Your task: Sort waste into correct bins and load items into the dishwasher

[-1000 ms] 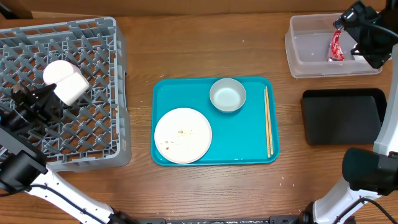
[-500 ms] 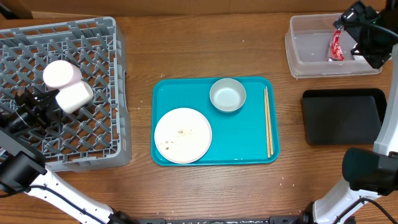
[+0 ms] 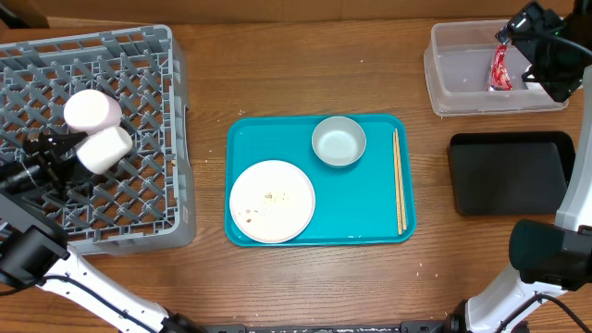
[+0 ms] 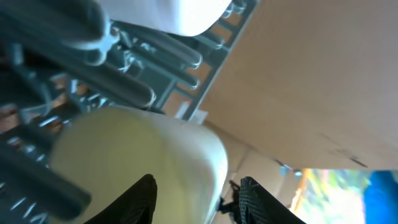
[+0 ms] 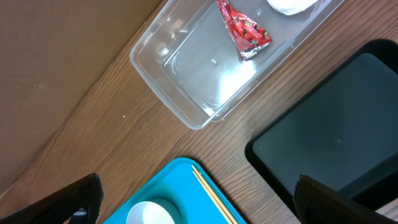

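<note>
Two small white cups lie on the grey dish rack [image 3: 139, 208]: one [image 3: 92, 109] further back, the other [image 3: 105, 149] just off the tips of my left gripper [image 3: 55, 155]. In the left wrist view that cup [image 4: 137, 155] fills the middle and the fingers [image 4: 198, 198] stand apart, with a gap at the cup's right edge. My right gripper [image 3: 523, 37] is open and empty above the clear tub [image 3: 458, 79], which holds the red wrapper [image 3: 500, 69] and a white napkin [image 5: 289, 5]. The plate [image 3: 272, 201] with crumbs, the white bowl [image 3: 339, 141] and the chopsticks [image 3: 399, 180] lie on the teal tray [image 3: 370, 222].
The black tray [image 3: 509, 171] sits right of the teal tray, below the tub. A strip of bare wood runs between the rack and the teal tray. The right wrist view shows the tub [image 5: 186, 93], the black tray [image 5: 336, 137] and the chopsticks [image 5: 214, 199].
The nearer cup has moved down and tipped onto the rack beside the other cup. My left gripper has drawn back a little to the left. The right arm has not moved.
</note>
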